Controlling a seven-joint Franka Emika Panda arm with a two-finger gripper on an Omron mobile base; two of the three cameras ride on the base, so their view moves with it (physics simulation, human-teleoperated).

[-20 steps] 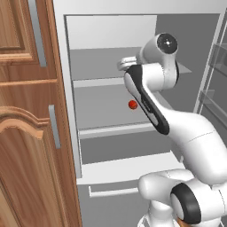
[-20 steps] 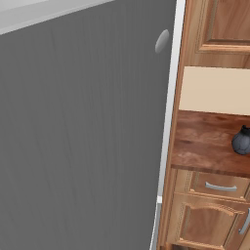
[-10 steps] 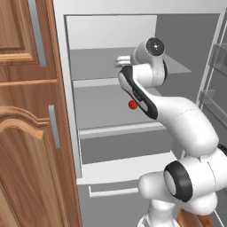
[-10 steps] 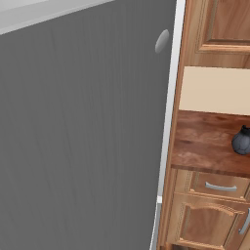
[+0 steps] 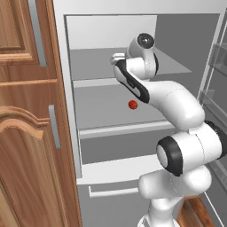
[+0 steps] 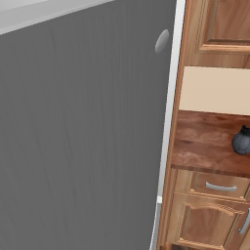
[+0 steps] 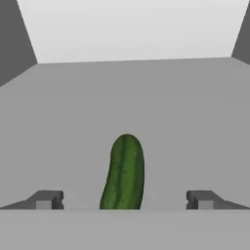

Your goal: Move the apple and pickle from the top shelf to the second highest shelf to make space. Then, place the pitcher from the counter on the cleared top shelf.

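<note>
One item looks done: the apple [image 5: 132, 104] sits on the second highest shelf [image 5: 111, 108], so by my read you're approx. a third through. Pickle and pitcher are both left.

The pickle [image 7: 123, 173] lies on the top shelf [image 7: 195, 122], lengthwise away from the hand cam, centred between the gripper [image 7: 124, 199] tips. Jaws stand spread wide, nothing held, w/ bare shelf on each side between tip and pickle. You're lined up for the grasp, but I can't tell if the tips have reached alongside it yet.

The pitcher [image 6: 242, 140] waits on the counter [image 6: 205, 144] in the right base view, near the pic's right edge, untouched.

Room: top shelf is wide and bare around the pickle, side walls and back wall well apart from it, so closing in should be easy. Watch the shelf's white front edge when you pull out and drop a level. On the lower shelf the apple sits mid-shelf; set the pickle to one side of it, probably left, where there's open slab.
</note>
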